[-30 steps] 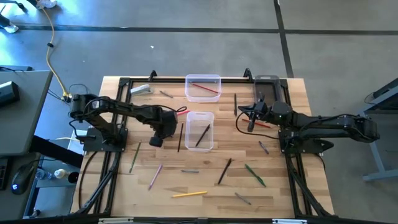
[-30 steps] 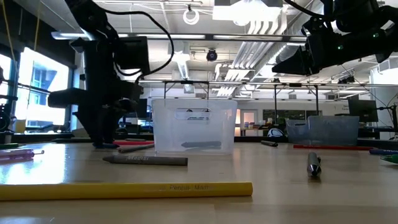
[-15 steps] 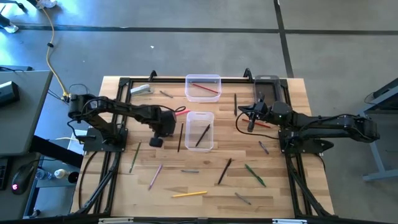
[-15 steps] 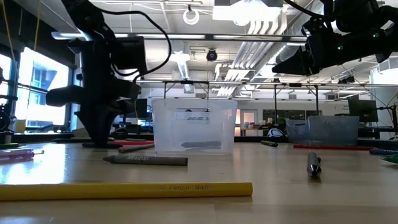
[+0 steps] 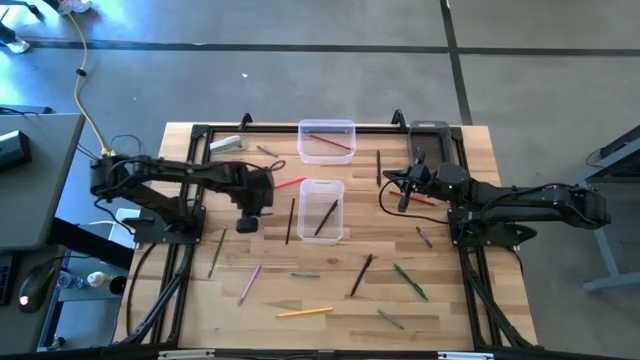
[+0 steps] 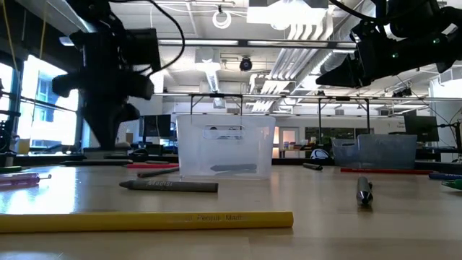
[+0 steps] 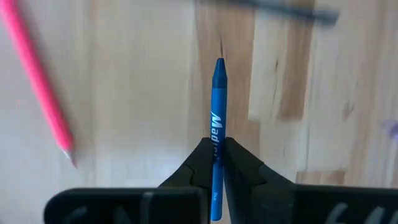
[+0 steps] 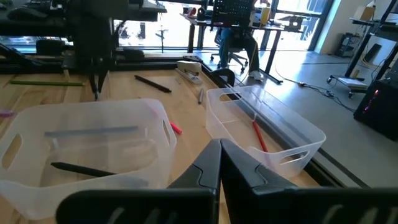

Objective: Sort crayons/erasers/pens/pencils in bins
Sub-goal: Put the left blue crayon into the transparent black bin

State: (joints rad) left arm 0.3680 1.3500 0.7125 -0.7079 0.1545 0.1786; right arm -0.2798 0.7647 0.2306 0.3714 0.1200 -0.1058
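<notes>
My left gripper (image 5: 252,206) hangs over the table left of the middle clear bin (image 5: 321,210) and is shut on a blue crayon (image 7: 217,112). That bin holds a black pen. The far clear bin (image 5: 326,140) holds a red pencil, and the dark grey bin (image 5: 430,140) stands at the far right. My right gripper (image 5: 401,199) is shut on nothing and hovers right of the clear bins, in front of the grey bin. A pink pencil (image 7: 37,81) lies on the wood beside the crayon. My left gripper pinches the blue crayon between its two fingers on the wrapped shaft (image 7: 216,163), behind its middle toward the blunt end. The fingers come from above, pointing steeply down, and lie across the crayon. The crayon is lifted clear of the table, its pointed tip (image 7: 219,63) sticking out ahead.
Loose pens, pencils and crayons lie over the near half of the table: a yellow pencil (image 5: 304,312), a green one (image 5: 410,281), a black pen (image 5: 361,275), a grey crayon (image 6: 170,185). A black pen (image 5: 290,220) lies between my left gripper and the middle bin.
My left gripper has drawn its fingers together at the table, then risen clear of it, moved a little toward the table's left edge and rolled somewhat about its own axis. My right arm has kept still.
</notes>
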